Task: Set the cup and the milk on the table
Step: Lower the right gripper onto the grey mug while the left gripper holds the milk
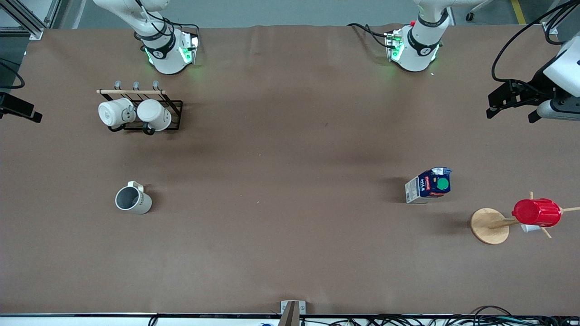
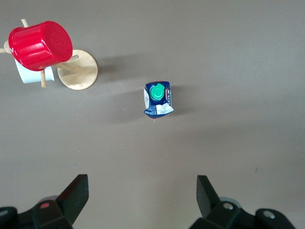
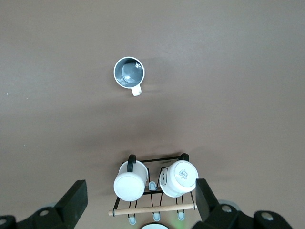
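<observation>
The cup [image 1: 132, 199] [image 3: 128, 72], cream-white with a grey inside, stands upright on the brown table [image 1: 290, 158] toward the right arm's end. The milk [image 1: 430, 184] [image 2: 157, 98], a dark-blue carton with a green cap, stands upright on the cloth toward the left arm's end. My left gripper [image 1: 512, 115] [image 2: 143, 183] hangs high above the table near the milk, open and empty. My right gripper [image 3: 140, 186] hangs high over the mug rack, open and empty. Only a black part of it shows at the edge of the front view.
A black wire rack [image 1: 140, 111] with a wooden bar holds two white mugs with black handles, farther from the front camera than the cup. A wooden mug tree [image 1: 489, 225] carrying a red cup [image 1: 537, 213] stands beside the milk, nearer the front camera.
</observation>
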`<state>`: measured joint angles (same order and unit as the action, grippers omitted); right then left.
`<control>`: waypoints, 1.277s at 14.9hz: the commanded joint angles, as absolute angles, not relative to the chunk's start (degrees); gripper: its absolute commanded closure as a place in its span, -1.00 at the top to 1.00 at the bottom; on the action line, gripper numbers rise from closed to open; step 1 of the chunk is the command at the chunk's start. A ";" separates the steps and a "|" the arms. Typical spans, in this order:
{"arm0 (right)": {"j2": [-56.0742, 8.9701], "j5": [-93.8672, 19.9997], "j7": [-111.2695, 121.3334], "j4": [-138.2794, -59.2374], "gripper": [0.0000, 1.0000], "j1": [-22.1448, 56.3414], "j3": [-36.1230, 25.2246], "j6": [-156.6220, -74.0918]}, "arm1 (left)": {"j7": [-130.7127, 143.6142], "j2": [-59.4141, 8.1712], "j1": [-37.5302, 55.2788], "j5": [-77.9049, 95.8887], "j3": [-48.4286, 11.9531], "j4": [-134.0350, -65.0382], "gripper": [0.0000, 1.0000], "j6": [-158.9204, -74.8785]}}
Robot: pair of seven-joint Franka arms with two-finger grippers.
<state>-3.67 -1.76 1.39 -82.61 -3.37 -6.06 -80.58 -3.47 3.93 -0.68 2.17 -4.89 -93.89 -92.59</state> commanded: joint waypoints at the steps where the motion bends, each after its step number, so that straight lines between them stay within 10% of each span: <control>1: -3.78 -1.85 1.23 -82.09 1.00 -3.87 -5.80 -80.24 | -4.04 3.25 -0.44 1.85 -4.57 -92.11 1.00 -90.27; 11: -5.87 -1.49 1.32 -82.96 1.00 -4.04 -5.80 -82.69 | -1.42 -7.11 -0.09 -0.26 -5.19 -94.74 1.00 -101.67; 19: -16.78 -1.58 2.90 -99.03 1.00 -2.82 -5.19 -111.85 | 3.42 -15.37 0.35 -0.26 -5.27 -103.88 1.00 -119.70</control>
